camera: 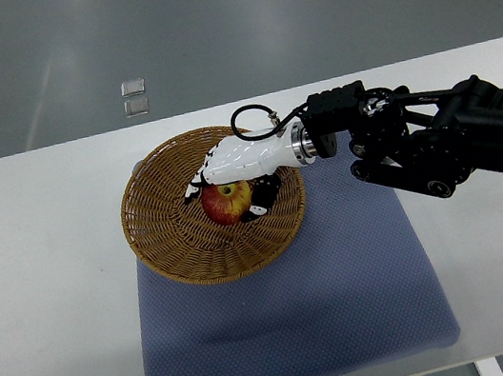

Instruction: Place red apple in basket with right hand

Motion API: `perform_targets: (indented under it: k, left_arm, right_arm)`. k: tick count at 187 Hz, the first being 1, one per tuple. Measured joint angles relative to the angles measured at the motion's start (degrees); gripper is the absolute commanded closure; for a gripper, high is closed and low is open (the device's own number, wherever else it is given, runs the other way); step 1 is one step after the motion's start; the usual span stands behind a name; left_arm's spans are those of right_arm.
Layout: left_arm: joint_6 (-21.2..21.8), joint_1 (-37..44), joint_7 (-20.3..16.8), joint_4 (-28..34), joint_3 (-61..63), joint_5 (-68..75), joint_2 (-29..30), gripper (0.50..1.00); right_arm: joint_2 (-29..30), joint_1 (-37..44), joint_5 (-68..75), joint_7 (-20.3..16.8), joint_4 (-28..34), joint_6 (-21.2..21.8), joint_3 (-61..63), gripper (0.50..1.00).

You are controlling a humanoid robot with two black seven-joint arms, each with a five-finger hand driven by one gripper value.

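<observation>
resting inside the wicker basket [170, 250], red apple [226, 202] under the right hand's [234, 167] curled grasp

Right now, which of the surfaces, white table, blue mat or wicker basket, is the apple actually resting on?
The wicker basket: the red apple lies inside it under the right hand, while the blue mat and white table carry no fruit.

Blue mat [349, 307] on white table [45, 280]

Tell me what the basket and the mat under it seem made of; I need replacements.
Basket: apparently woven wicker or rattan, tan and matte, with visible plaited strands. Mat: seemingly soft blue-grey fabric or foam, matte, with a fine dotted texture.
</observation>
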Motion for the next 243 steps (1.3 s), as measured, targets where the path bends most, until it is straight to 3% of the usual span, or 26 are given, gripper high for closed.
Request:
perform_targets:
  k: [121, 199, 243]
  left_arm:
    - [0.0, 0.0, 0.0, 0.0, 0.0, 0.0, 0.0, 0.5]
    - [0.0, 0.0, 0.0, 0.0, 0.0, 0.0, 0.0, 0.5]
    - [0.0, 0.0, 0.0, 0.0, 0.0, 0.0, 0.0, 0.5]
  right_arm:
    - [-1.0, 0.9, 0.6, 0.2, 0.0, -0.5, 1.0, 0.591]
    - [-8.2, 2.1, 1.0, 0.8, -0.9, -3.1, 1.8, 0.589]
    - [-8.4, -1.5, 12.8, 0.2, -5.3, -4.4, 9.0, 0.589]
